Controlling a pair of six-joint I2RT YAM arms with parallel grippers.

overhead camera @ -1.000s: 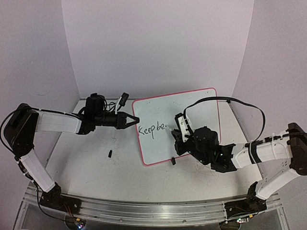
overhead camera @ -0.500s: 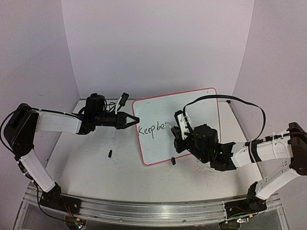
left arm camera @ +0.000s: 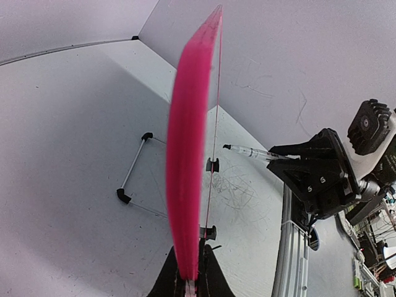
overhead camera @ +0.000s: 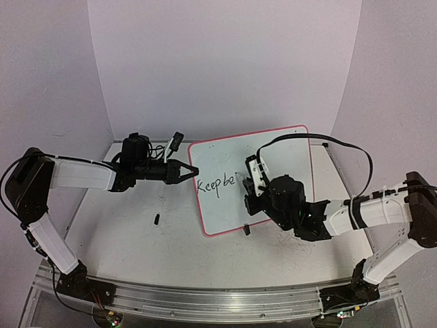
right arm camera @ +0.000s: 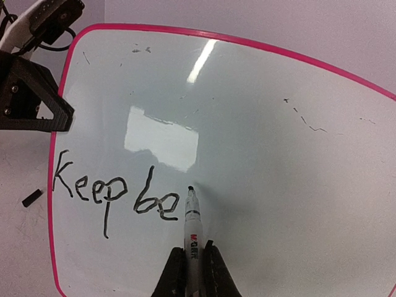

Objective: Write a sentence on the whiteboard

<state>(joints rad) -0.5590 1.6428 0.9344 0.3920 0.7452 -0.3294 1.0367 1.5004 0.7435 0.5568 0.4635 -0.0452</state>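
Observation:
The whiteboard (overhead camera: 280, 157), white with a pink rim (left arm camera: 189, 154), lies slightly angled on the table. My left gripper (overhead camera: 194, 171) is shut on its left edge; in the left wrist view the rim runs up from between the shut fingers of the left gripper (left arm camera: 192, 275). My right gripper (right arm camera: 193, 253) is shut on a white marker (right arm camera: 192, 226). The black tip of the marker hovers just over the board just right of the sentence (right arm camera: 114, 195), which reads "Keep be". In the top view the right gripper (overhead camera: 250, 193) sits over the board's lower middle, beside the sentence (overhead camera: 216, 184).
A small black piece (overhead camera: 156, 219) lies on the scuffed tabletop left of the board. A black clip (overhead camera: 246, 229) sits at the board's near edge. A wire stand (left arm camera: 133, 167) lies under the board's far side. The metal rail (overhead camera: 205, 301) runs along the near edge.
The right gripper has shifted the marker slightly up and left over the board, just past the "be". The left arm has not moved.

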